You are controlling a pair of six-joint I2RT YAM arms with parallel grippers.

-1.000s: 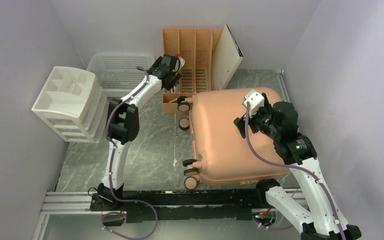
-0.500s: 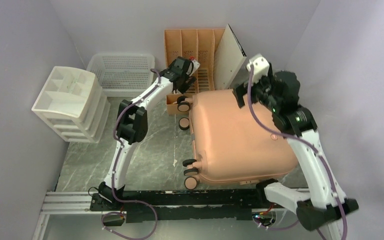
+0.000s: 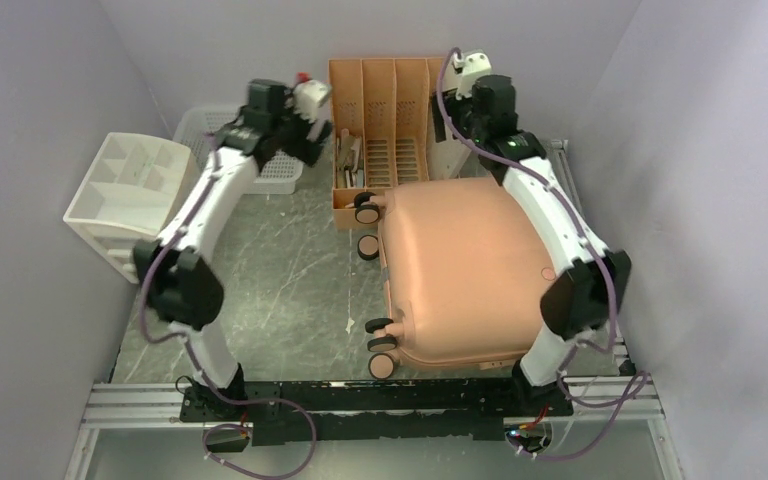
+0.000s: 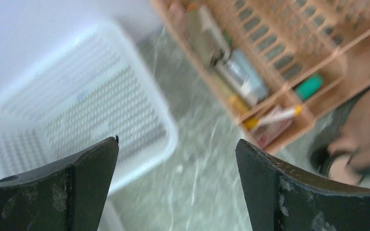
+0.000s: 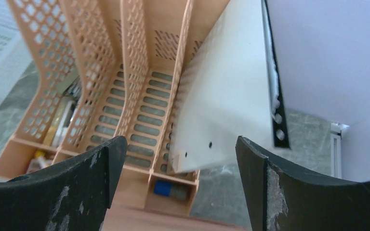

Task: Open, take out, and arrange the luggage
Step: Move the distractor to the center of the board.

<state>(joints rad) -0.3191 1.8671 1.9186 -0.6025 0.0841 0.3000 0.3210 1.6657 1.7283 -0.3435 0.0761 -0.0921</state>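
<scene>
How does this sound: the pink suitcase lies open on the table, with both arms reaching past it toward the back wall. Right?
Not quite. The luggage is shut, not open; the top external view shows its shell closed. The rest holds: it lies on the table, and the left gripper and right gripper reach past it toward the back wall.

Luggage [image 3: 465, 270]: one large salmon-pink hard-shell suitcase with rounded corners, closed. It lies flat on the grey marbled desk [image 3: 280, 290], right of centre, broad shell face up. Spinner wheels [image 3: 366, 208] project from its left side. Small round logo [image 3: 548, 272] near the right edge.
</scene>
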